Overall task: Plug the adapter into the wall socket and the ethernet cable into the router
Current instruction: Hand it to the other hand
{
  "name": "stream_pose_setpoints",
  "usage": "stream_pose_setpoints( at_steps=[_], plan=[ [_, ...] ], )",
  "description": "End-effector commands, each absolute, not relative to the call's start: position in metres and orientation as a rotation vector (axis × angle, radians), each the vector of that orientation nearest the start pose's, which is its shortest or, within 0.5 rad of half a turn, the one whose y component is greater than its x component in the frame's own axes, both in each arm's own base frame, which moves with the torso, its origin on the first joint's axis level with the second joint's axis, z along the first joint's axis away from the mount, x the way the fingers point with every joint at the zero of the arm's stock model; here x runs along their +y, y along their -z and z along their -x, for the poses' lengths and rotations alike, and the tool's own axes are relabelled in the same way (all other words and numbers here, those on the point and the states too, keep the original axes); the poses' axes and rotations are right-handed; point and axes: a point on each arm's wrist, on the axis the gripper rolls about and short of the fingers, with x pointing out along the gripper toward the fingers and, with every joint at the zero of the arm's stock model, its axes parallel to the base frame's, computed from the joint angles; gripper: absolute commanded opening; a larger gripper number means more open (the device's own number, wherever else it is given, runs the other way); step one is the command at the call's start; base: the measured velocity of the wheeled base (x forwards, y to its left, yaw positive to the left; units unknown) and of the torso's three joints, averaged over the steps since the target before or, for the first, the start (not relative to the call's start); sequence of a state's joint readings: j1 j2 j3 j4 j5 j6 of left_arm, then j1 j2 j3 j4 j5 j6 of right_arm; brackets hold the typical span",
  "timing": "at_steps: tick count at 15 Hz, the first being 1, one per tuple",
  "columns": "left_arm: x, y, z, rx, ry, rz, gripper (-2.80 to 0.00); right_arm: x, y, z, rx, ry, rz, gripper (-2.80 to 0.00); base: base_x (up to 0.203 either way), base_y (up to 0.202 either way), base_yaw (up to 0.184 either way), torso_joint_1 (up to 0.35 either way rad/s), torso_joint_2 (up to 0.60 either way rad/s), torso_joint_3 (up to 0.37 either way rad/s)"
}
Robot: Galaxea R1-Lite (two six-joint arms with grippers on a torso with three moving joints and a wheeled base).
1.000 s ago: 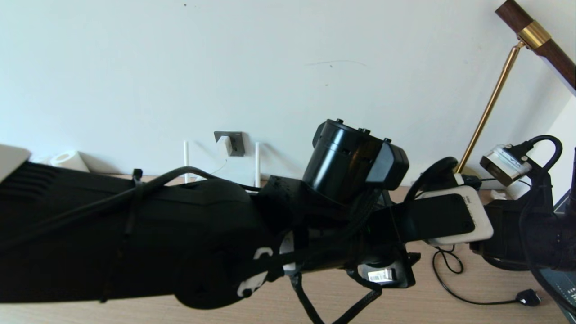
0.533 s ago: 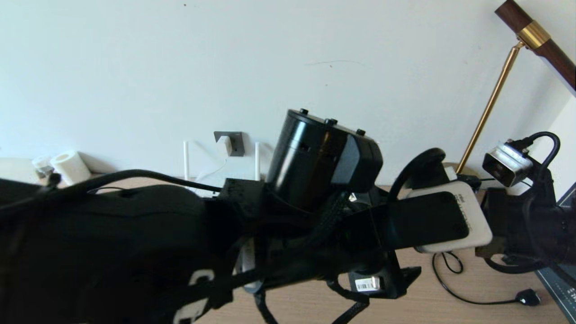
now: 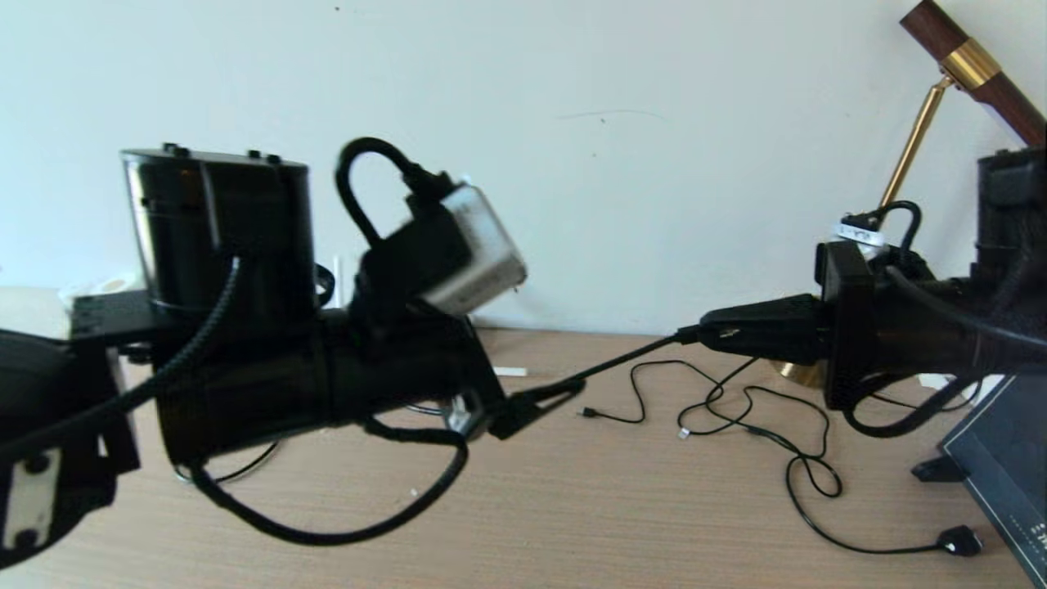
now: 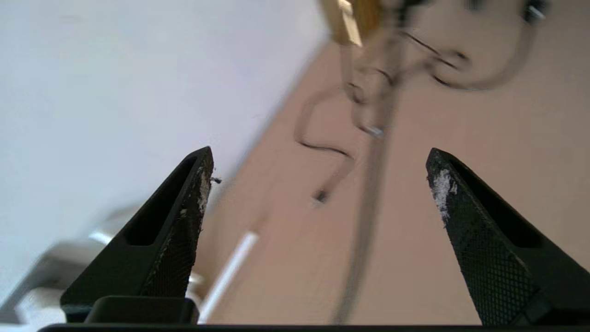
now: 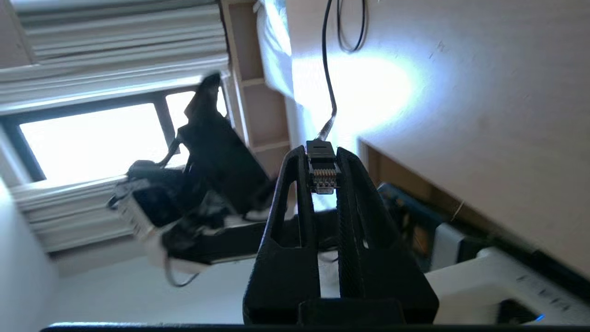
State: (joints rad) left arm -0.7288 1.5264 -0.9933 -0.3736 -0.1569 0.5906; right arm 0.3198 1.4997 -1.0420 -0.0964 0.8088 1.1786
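Right hand (image 5: 324, 159) pinching ethernet cable (image 5: 322, 173) plug

1. You have a light wood desk (image 3: 622, 523) set against the wall.
2. Thin black cords (image 3: 785, 458) lie looped on it at right, one ending in a small black plug (image 3: 959, 541).
3. A brass lamp base (image 3: 797, 372) stands behind them.

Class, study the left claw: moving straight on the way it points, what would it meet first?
Probably the ethernet cable, stretched ahead inside the open left claw; depth is unclear, so perhaps the tabletop instead.
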Motion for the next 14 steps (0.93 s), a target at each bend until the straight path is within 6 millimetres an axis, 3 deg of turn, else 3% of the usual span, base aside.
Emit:
stream_pose_setpoints(
  at_steps=[1, 5, 9, 14],
  plan=[
    [-0.176, -0.258, -0.227, -0.258, 0.845, -0.556, 0.0, 0.105, -0.255, -0.263, 1.084, -0.74, -1.163, -2.8, 0.0, 0.0, 0.0, 0.0, 0.0, 0.0],
    [-0.202, -0.222, -0.255, -0.489, 0.879, -0.526, 0.0, 0.113, -0.266, -0.294, 1.182, -0.701, -1.247, -2.8, 0.0, 0.0, 0.0, 0.0, 0.0, 0.0],
    [-0.218, -0.219, -0.244, -0.545, 0.932, -0.569, 0.0, 0.1, -0.255, -0.321, 1.178, -0.628, -1.303, -2.8, 0.0, 0.0, 0.0, 0.0, 0.0, 0.0],
    [-0.247, -0.2, -0.241, -0.588, 0.991, -0.678, 0.0, 0.085, -0.279, -0.32, 1.207, -0.647, -1.334, -2.8, 0.0, 0.0, 0.0, 0.0, 0.0, 0.0]
  ],
)
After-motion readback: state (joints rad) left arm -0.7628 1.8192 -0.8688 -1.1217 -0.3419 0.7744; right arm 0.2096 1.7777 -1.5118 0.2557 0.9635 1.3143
